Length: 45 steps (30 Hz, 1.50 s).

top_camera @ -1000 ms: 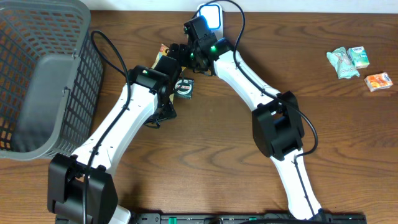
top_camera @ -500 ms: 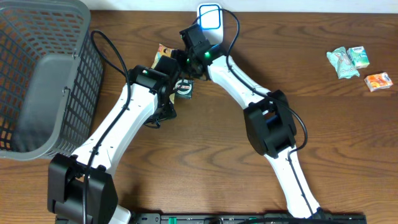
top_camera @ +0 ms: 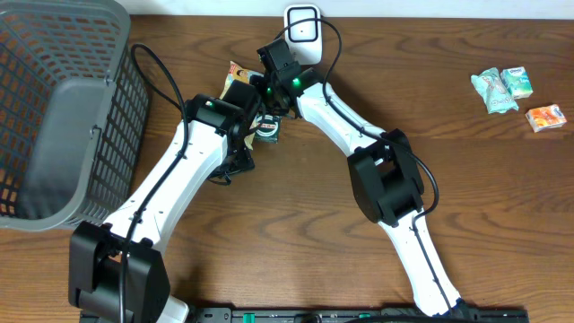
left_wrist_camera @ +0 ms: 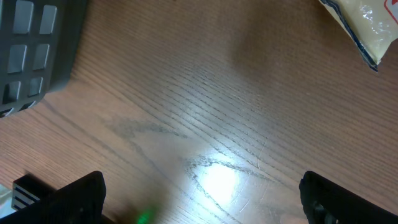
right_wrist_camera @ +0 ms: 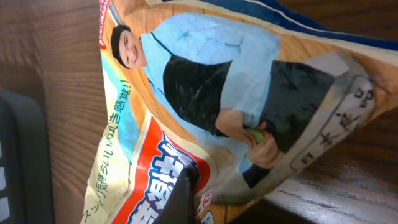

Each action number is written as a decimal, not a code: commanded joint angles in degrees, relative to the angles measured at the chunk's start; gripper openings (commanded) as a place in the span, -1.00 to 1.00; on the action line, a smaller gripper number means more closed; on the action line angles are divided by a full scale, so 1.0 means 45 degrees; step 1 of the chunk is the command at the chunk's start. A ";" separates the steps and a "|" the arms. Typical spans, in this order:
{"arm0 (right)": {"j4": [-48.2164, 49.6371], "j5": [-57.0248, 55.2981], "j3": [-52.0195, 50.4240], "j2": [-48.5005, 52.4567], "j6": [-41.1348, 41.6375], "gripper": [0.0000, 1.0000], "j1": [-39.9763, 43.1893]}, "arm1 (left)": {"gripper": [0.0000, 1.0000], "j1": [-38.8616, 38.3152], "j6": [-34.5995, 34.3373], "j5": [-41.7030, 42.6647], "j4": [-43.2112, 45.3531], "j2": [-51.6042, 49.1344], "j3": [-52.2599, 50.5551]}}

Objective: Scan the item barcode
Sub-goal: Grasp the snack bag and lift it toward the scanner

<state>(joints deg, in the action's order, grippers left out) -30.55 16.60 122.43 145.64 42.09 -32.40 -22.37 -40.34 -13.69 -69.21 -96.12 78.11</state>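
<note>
Holding: my right gripper is clamped fully closed; its wrist view shows a dark finger over the bag's lower edge, but I can't tell whether that edge is pinched.
Bag: on the table at the far side, between the basket and the scanner, just beside my right wrist. I can't tell whether it is off the wood.
Left gripper: fingers spread wide, nothing between them, over bare wood with the bag's corner nearby.
Done: the approach.
Left: securing the grasp, lifting the bag, finding its barcode and presenting it to the scanner.
Barcode: none shows on the printed face in my right wrist view, so I expect to have to turn the bag.
</note>
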 commanded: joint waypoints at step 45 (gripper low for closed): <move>-0.1336 0.1039 0.0024 -0.1039 -0.1491 0.82 0.1127 | 0.96 0.0039 -0.0112 -0.0209 -0.0087 0.0068 -0.0073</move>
<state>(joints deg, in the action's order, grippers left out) -38.15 22.15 122.50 138.21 31.73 -27.16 -22.37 -40.34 -13.69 -69.19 -96.12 78.11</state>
